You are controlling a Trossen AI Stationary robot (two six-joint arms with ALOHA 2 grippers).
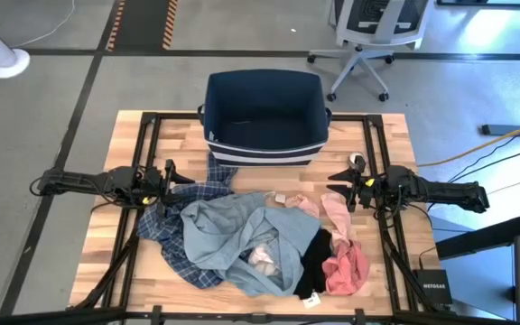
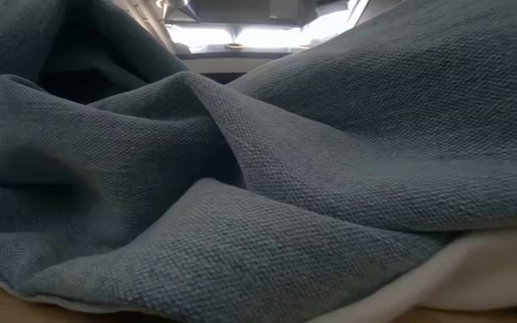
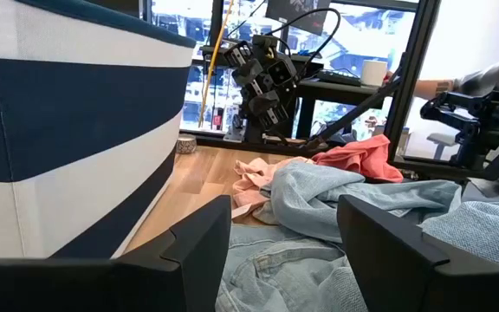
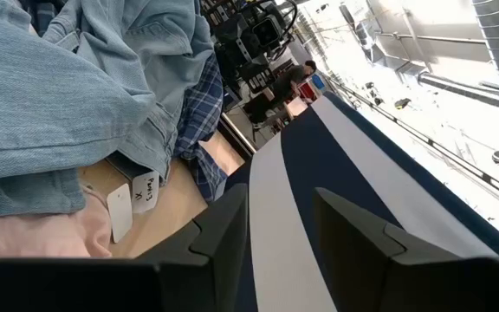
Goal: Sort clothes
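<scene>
The clothes lie heaped on the near half of the wooden table: a large light grey-blue garment [image 1: 233,230], a blue-and-white plaid shirt [image 1: 171,242] under its left side, a black piece [image 1: 312,262], and pink pieces [image 1: 346,264] at the right. In the low view the grey-blue garment [image 2: 267,179] fills the picture. My left gripper [image 1: 181,178] stands open at the heap's left far edge, well above the plaid shirt, fingers pointing right. My right gripper [image 1: 335,184] is open beside a pale pink piece [image 1: 330,209], fingers pointing left. Nothing is between either pair of fingers.
A navy fabric bin with white stripes [image 1: 264,117] stands open-topped at the table's far middle, close to both grippers [image 3: 76,156] [image 4: 336,173]. Black frame rails [image 1: 147,144] run along the table's sides. An office chair [image 1: 368,45] stands beyond the table; a person's hand [image 3: 423,85] shows in the room.
</scene>
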